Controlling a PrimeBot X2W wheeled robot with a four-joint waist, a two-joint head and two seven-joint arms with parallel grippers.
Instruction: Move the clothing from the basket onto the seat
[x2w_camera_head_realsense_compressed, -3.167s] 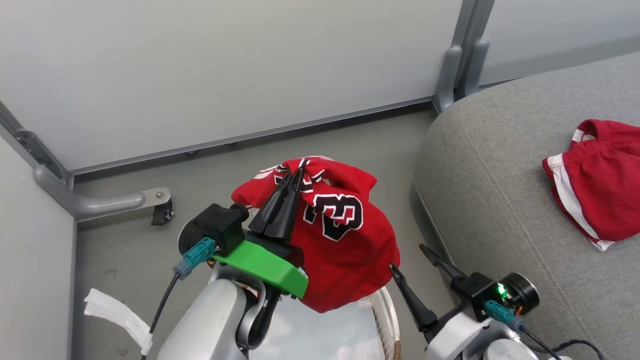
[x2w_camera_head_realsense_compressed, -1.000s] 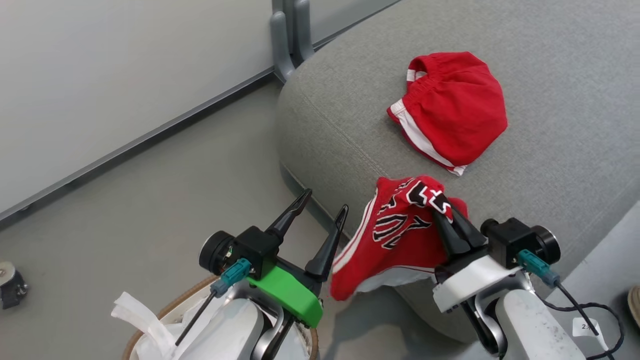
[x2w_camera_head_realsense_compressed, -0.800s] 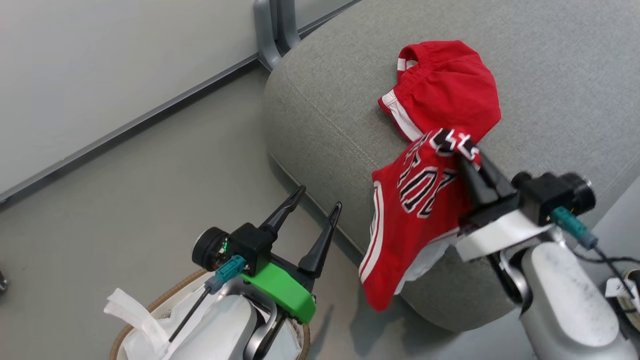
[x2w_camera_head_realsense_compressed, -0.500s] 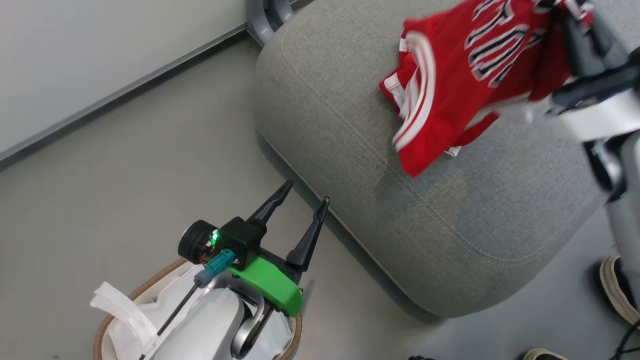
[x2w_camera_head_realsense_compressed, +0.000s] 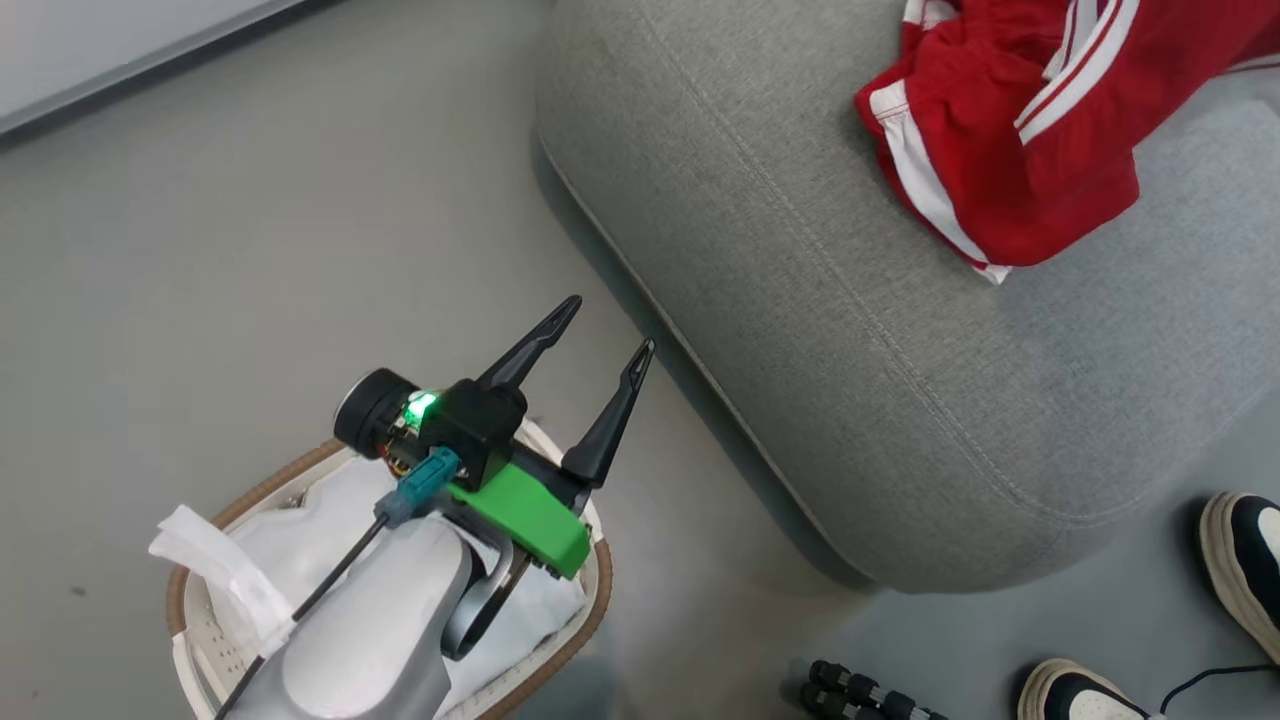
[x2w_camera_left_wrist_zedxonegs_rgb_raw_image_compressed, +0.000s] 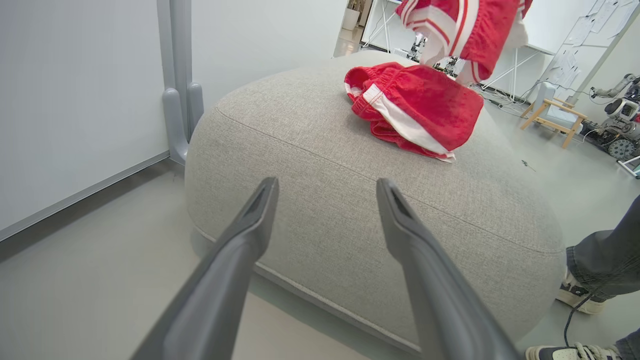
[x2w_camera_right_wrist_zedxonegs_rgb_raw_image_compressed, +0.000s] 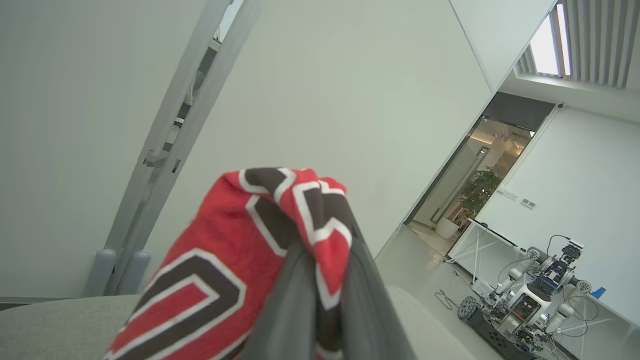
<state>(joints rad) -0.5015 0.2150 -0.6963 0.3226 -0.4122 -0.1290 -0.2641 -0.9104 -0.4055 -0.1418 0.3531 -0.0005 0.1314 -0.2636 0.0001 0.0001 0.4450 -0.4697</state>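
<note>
Inspection of the work area:

1. The left gripper (x2w_camera_head_realsense_compressed: 610, 322) is held over the oval white perforated plastic basket with a brown woven rim (x2w_camera_head_realsense_compressed: 596, 585). Its two dark fingers are spread wide and nothing is carried between them. They are pointed towards the seat.
2. A crumpled white liner cloth (x2w_camera_head_realsense_compressed: 320, 520) is seen inside the basket. No red garment is visible in the exposed part of it, though part of the interior is covered by the arm.
3. The large grey fabric-upholstered seat with a rounded corner (x2w_camera_head_realsense_compressed: 850, 350) is set just beside the basket on the grey floor (x2w_camera_head_realsense_compressed: 250, 250).
4. The red shorts with white side stripes (x2w_camera_left_wrist_zedxonegs_rgb_raw_image_compressed: 420, 110) are found lying bunched on top of the seat.
5. The right gripper (x2w_camera_right_wrist_zedxonegs_rgb_raw_image_compressed: 327, 260) is clamped tight on a fold of the red jersey with black-and-white lettering (x2w_camera_right_wrist_zedxonegs_rgb_raw_image_compressed: 225, 260). The jersey is hung above the seat, directly over the shorts. Whether the two garments touch cannot be determined.
6. A person's dark-and-white shoes (x2w_camera_head_realsense_compressed: 1240, 570) are noted on the floor beside the seat.
</note>
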